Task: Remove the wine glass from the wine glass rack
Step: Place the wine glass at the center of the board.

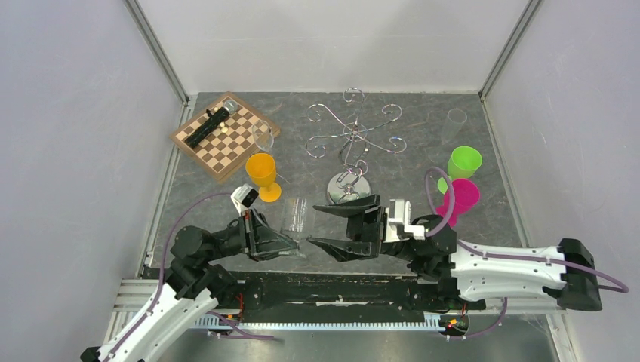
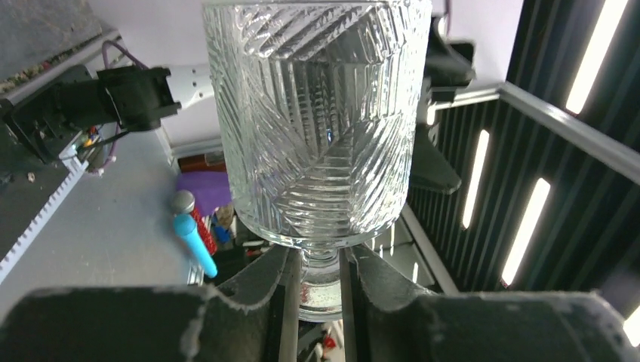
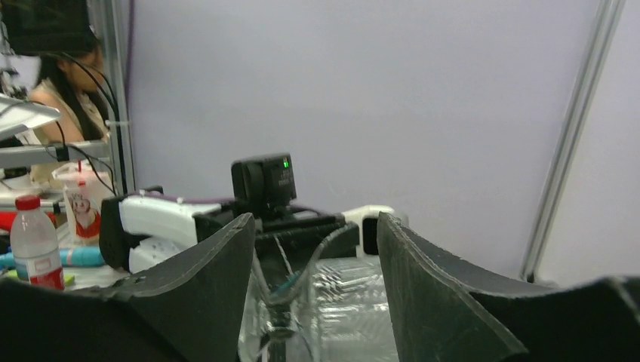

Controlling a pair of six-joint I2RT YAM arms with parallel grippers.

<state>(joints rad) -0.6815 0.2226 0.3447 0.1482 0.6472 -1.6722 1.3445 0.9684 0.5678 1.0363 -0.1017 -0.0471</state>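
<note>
The wine glass [image 2: 317, 121] is clear cut glass with a ribbed pattern, and it fills the left wrist view. My left gripper [image 2: 321, 258] is shut on its short stem just under the bowl. From above, the wine glass [image 1: 294, 215] sits off the rack near the table's front, with the left gripper [image 1: 290, 243] at its near side. My right gripper [image 1: 314, 225] stands open right beside it, jaws wide apart. In the right wrist view the wine glass [image 3: 332, 302] shows low between the right gripper's [image 3: 315, 226] spread fingers, not touched. The chrome wine glass rack [image 1: 353, 136] stands behind with bare arms.
An orange goblet [image 1: 263, 175] stands left of the rack's base. A green goblet [image 1: 463, 162] and a pink one [image 1: 460, 197] stand at the right. A chessboard [image 1: 224, 134] carrying a black object lies at the back left, with a clear glass [image 1: 264, 136] beside it.
</note>
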